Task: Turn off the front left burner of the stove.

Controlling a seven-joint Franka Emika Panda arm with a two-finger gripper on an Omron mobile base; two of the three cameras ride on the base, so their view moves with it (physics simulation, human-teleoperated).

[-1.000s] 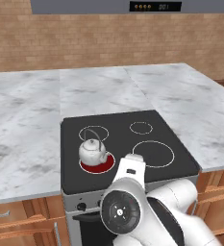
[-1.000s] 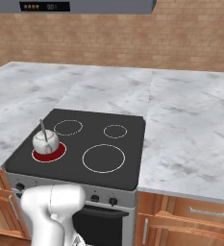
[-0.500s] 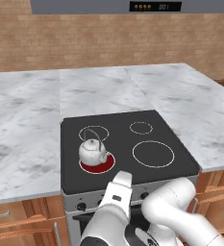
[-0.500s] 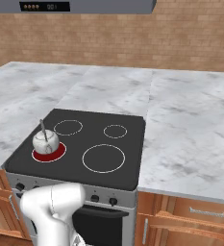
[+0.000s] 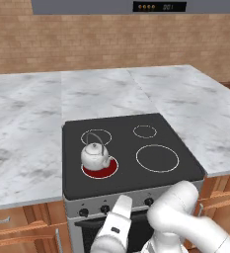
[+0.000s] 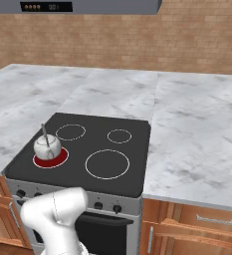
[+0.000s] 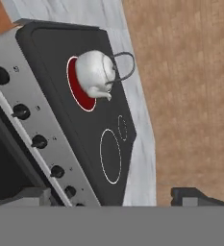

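Stove: flat black glass cooktop with four white rings, set into a grey-veined marble counter, brick wall behind. Front left burner: glowing solid red, at the near left of the cooktop; also visible in the right base view and in the hand view. White kettle with dark wire handle: standing on the red burner, spout toward the front right. Largest ring: front right, plain black centre. Smallest ring: back right, plain black. Grey metal front panel below the glass, carrying a row of small black knobs, five countable in the hand view. Dark oven door below the panel, wooden cabinet fronts on either side. Gripper: low in front of the panel, two dark fingertips set wide apart, nothing between them, touching no knob. Range hood display above the stove.
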